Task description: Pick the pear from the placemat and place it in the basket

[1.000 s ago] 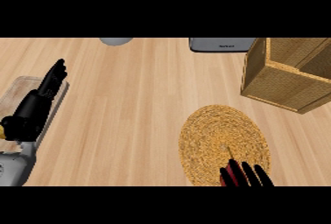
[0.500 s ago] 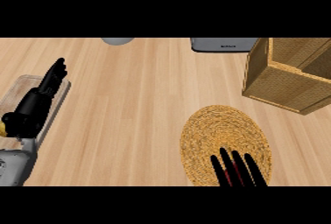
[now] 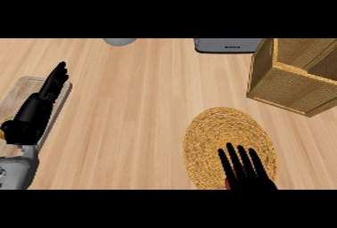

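At lower right of the frame, the right hand (image 3: 245, 171), fingers straight, covers the placemat (image 3: 217, 129); the pear (image 3: 228, 181), partly visible beneath it, is smooth, rounded: grasp its widest part.

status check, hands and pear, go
Right hand open, fingers straight over placemat. Left hand open, resting at left. Pear partly visible. Basket upper right, path unobstructed.
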